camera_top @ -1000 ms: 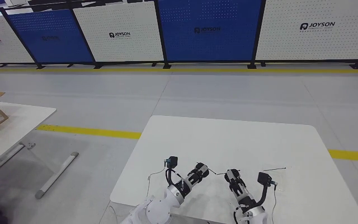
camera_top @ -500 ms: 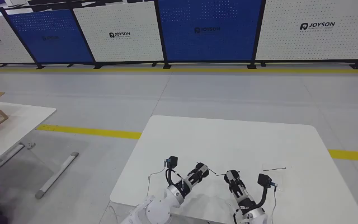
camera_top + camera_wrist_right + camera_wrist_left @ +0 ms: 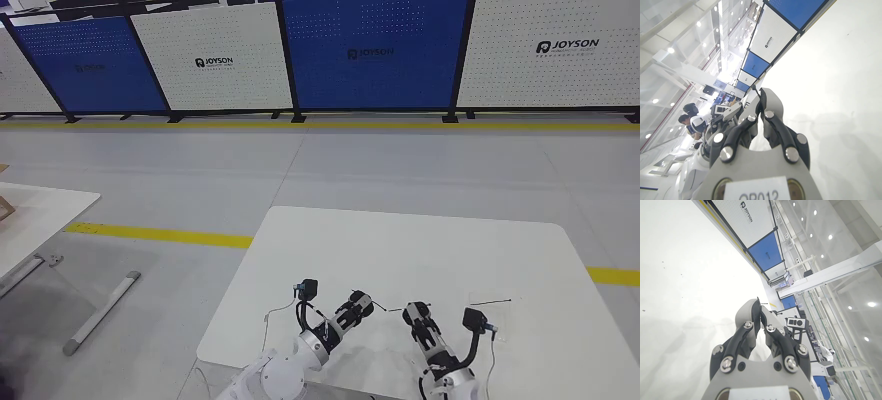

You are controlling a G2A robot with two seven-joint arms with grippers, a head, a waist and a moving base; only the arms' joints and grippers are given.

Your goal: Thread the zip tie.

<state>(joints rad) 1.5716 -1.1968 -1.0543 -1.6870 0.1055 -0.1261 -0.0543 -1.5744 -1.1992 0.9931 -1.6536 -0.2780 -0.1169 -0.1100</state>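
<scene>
Two thin black zip ties point at each other in the short gap between my two grippers, low over the white table (image 3: pixel 420 250) near its front edge. My left gripper (image 3: pixel 364 300) is shut on one. In the left wrist view the pads (image 3: pixel 755 311) press together, with a sliver of the zip tie (image 3: pixel 758 300) at the tip of the left gripper (image 3: pixel 759 306). My right gripper (image 3: pixel 413 312) is shut on the other. In the right wrist view the zip tie's head (image 3: pixel 754 87) sticks out past the tips of the right gripper (image 3: pixel 761 95).
A third black zip tie (image 3: pixel 490 301) lies flat on the table to the right of the right arm. Blue and white panel walls (image 3: pixel 370 55) stand far behind, across the floor. Another white table (image 3: pixel 40 215) is at the left.
The right gripper has hardly moved, and the zip ties between the two grippers look much the same. Both grippers stay shut.
</scene>
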